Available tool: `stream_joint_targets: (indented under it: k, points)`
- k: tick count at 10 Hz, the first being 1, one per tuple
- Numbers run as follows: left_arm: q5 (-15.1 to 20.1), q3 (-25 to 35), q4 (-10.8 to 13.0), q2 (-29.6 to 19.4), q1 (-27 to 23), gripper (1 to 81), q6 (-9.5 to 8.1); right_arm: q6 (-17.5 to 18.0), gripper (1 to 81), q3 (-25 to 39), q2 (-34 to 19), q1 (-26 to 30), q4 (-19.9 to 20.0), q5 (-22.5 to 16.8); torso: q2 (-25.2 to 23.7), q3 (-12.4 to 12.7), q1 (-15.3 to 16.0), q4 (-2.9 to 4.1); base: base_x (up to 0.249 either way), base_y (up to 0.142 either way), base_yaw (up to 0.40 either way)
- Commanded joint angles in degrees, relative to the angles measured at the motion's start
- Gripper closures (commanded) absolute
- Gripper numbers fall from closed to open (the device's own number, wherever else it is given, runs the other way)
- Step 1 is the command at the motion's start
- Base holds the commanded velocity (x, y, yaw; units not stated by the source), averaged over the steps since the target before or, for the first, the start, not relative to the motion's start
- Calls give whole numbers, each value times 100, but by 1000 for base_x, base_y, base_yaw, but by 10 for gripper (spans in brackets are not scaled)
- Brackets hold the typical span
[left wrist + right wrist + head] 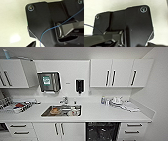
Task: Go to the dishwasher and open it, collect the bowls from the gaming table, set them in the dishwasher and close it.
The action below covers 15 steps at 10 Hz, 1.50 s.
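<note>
dishwasher stands open, dark inside, below the counter; pincer states cannot be told.

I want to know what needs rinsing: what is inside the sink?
In the sink lie some dishes and something orange-brown; which dishes they are, and anything beneath them, I cannot tell.

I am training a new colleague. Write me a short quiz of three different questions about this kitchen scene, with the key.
1. True or false: the dishwasher stands open, its dark inside showing.
2. The dishwasher sits below the counter: A) left of the sink, B) right of the sink, C) directly under the sink.
3. Fill in: the black dispenser hangs on the ____.

Key: 1 true; 2 B; 3 wall.
</note>
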Motion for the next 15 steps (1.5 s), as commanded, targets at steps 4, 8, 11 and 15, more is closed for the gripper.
stream_joint_targets:
  k: [4,8,11,15]
  points:
    - [159,-16,-2271,0,-475,10,2042,9,10,-9,4,298,49,-316,0,0,0,0,0,0,0]
    - [168,-87,-2263,54,-589,10,2027,9,10,16,-5,306,40,-308,0,0,0,0,0,0,0]
    - [159,-70,-2246,150,-633,10,2027,-9,10,16,39,350,31,-299,0,0,-2,0,0,0,0]
    - [159,-52,-2272,177,-739,10,2000,-9,10,16,30,350,31,-299,2,0,0,0,0,0,0]
